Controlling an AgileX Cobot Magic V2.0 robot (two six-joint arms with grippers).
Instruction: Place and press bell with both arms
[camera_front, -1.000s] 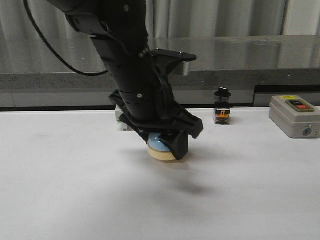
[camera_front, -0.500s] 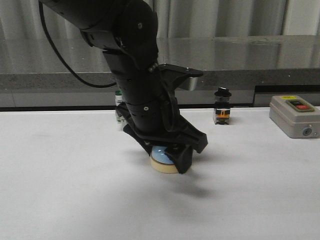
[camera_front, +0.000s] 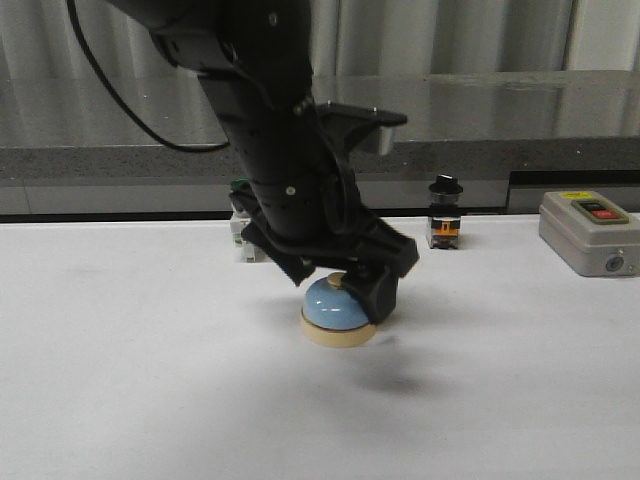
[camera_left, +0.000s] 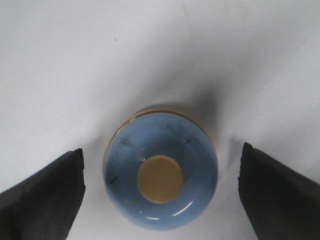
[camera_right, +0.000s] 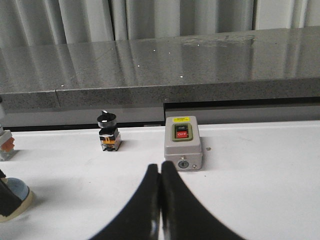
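The light-blue bell (camera_front: 336, 308) with its cream base stands upright on the white table, near the middle. My left gripper (camera_front: 345, 283) hangs just over it, open, one finger on each side. In the left wrist view the bell (camera_left: 160, 170) lies between the two black fingers (camera_left: 47, 195), with a white gap on both sides. My right gripper (camera_right: 160, 168) is shut on nothing, well above the table to the right; the front view does not show it. An edge of the bell (camera_right: 19, 196) shows in the right wrist view.
A grey box with red and black buttons (camera_front: 590, 232) sits at the far right, straight ahead of my right gripper. A black selector switch (camera_front: 444, 212) stands at the back. A green-capped switch (camera_front: 240, 238) peeks out behind the left arm. A raised grey counter (camera_front: 480, 110) runs along the back.
The left gripper carried the bell slightly right and down to the table, then opened and lifted a little. The bell's dome now shows below the fingers.
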